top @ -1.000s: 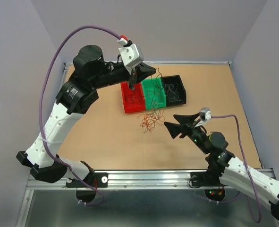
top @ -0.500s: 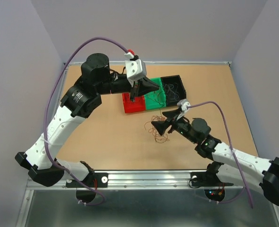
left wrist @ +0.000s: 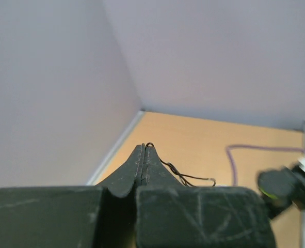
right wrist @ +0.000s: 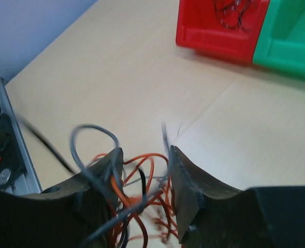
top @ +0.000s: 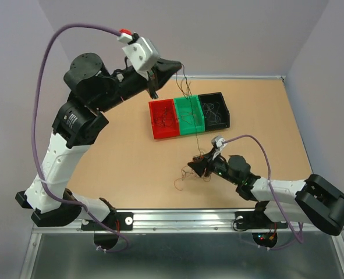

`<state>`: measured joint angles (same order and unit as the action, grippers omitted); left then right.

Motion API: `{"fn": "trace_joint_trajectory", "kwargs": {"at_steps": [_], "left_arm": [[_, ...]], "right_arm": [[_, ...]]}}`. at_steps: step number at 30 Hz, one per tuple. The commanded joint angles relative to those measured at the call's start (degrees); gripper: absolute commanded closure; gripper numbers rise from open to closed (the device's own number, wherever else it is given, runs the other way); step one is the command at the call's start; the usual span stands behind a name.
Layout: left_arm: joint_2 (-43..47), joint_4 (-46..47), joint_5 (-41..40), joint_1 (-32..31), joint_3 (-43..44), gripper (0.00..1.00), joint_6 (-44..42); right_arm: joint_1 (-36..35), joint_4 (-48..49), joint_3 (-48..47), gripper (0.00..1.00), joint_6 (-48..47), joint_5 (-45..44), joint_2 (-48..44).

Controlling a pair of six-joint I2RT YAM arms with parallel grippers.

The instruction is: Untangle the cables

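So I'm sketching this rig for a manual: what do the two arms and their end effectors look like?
The left arm and right arm share white links and bulky black joints. The left end effector and right end effector each have two black tapered fingers. A purple cable loops to each wrist; the left's ends in a red plug.

- Our left gripper, lifted high, pinches one strand of the cables at its tip.
- Our right gripper, held low, has its jaws parted.
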<state>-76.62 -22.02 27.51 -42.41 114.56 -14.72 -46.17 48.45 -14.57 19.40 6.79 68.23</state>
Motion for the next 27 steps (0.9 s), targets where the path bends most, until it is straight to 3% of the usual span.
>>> {"fn": "trace_joint_trajectory", "kwargs": {"at_steps": [1,5,7,11,12,15,22,27], "left_arm": [[0.2,8.1,-24.6,-0.1,5.9,1.00,2.7],[1.6,15.1,-39.4,0.0,1.9,1.00,2.2],[2.1,17.2,-42.4,0.0,-0.3,1.00,0.9],[2.2,21.0,-49.1,0.1,-2.0,1.00,-0.5],[2.1,21.7,-52.0,0.2,-1.9,1.00,-1.3],[2.0,25.6,-56.3,0.4,-2.4,1.00,-2.7],[1.5,32.0,-65.2,1.0,-2.9,1.00,-8.7],[0.9,34.4,-72.9,4.9,-0.8,1.00,-11.0]], "right_arm": [[-0.8,7.2,6.7,0.55,5.5,-4.0,-1.0],[-0.8,2.4,10.8,0.52,13.4,-14.8,-5.0],[-0.8,-2.2,10.7,0.49,15.7,-20.0,-8.4],[-0.7,-13.1,9.3,0.52,18.5,-25.2,-12.8],[-0.7,-16.0,9.2,0.69,18.9,-25.9,-14.5],[-0.8,-20.0,9.0,0.99,20.1,-28.0,-17.9],[-0.7,-26.1,10.2,0.99,22.4,-31.2,-25.4],[-0.7,-37.2,9.9,0.99,30.1,-41.6,-31.5]]}}
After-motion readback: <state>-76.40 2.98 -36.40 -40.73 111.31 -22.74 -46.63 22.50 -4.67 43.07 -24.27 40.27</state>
